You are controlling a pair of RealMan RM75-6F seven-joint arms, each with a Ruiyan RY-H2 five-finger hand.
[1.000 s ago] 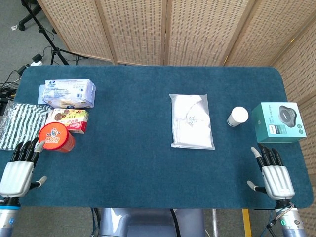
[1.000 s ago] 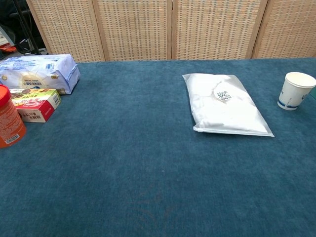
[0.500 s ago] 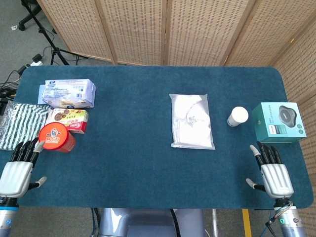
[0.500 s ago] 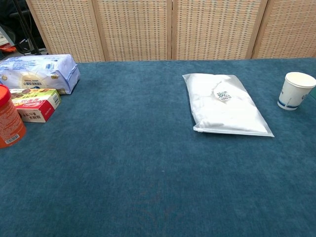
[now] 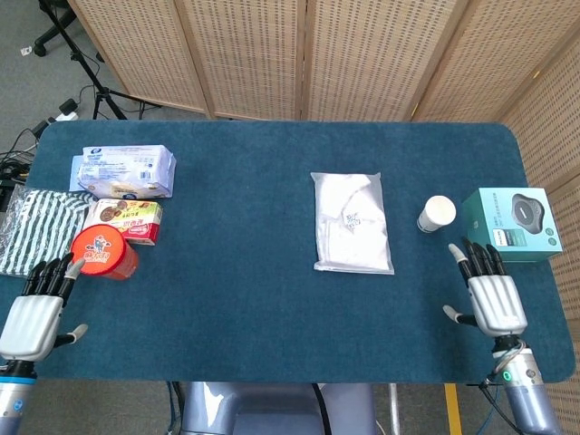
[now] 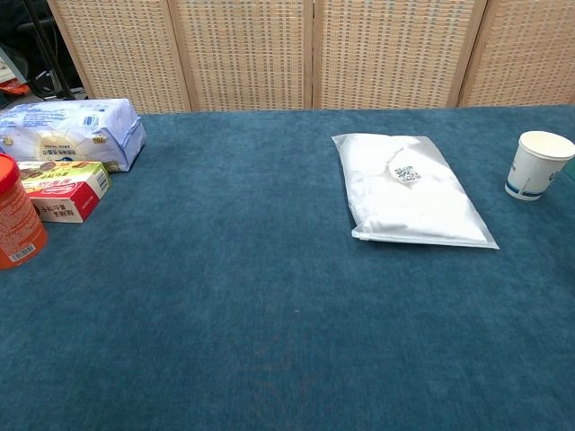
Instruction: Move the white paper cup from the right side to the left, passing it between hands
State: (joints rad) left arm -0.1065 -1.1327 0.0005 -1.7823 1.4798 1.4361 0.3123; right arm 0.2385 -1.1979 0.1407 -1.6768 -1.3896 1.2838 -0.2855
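While empty with fingers spread, right hand just in front of upright white paper cup, cup ahead and slightly inward; left hand far off, likewise empty.

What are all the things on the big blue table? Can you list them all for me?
paper cup: 1, white with a blue band, upright on the right side, beside the teal box
teal box: 1, teal with a dark round picture, far right
flat bag: 1, white, centre of the table
tissue pack: 1, white and blue, back left
snack box: 1, red, yellow and green, left, in front of the tissue pack
canister: 1, orange with a red lid, left front
striped cloth bag: 1, dark and white stripes, left edge
table: 1, blue cloth
left hand: 1, white, open, near left edge
right hand: 1, white, open, in front of the cup
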